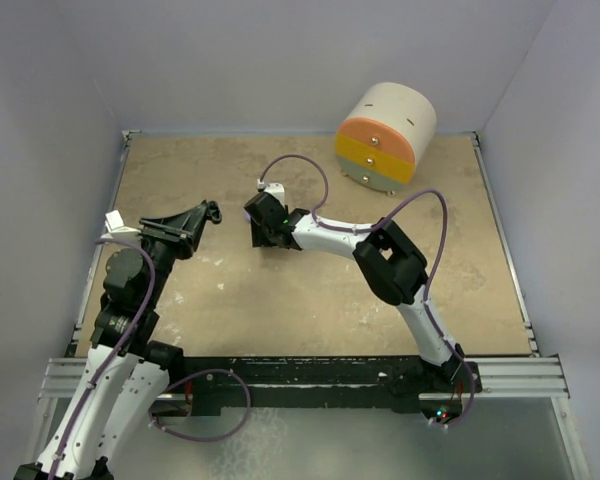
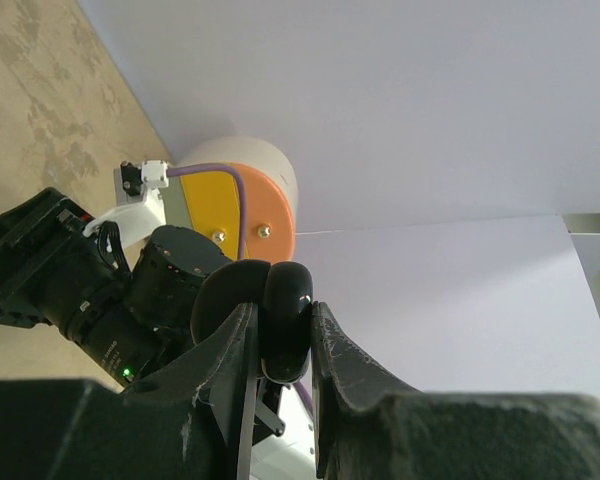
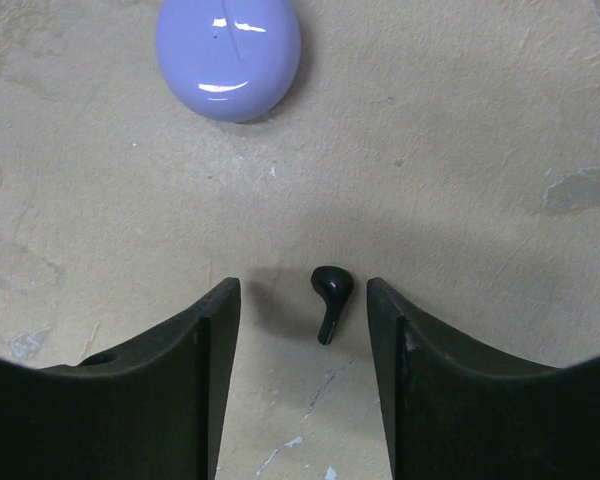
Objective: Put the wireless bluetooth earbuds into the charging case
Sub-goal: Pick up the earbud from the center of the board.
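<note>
One black earbud (image 3: 330, 296) lies on the tan table between my right gripper's open fingers, closer to the right finger and touching neither. My right gripper (image 3: 303, 292) is low over the table; in the top view it (image 1: 263, 232) points down near the middle. A smooth lavender object lies just beyond it. My left gripper (image 2: 283, 312) is raised off the table and shut on a black charging case (image 2: 290, 290), which looks hinged partly open; in the top view it (image 1: 210, 212) is at the left. The other earbuds are out of view.
A round cream drawer unit (image 1: 385, 135) with orange, yellow and grey fronts stands at the back right; it also shows in the left wrist view (image 2: 242, 200). Grey walls close in the table (image 1: 310, 310) on three sides.
</note>
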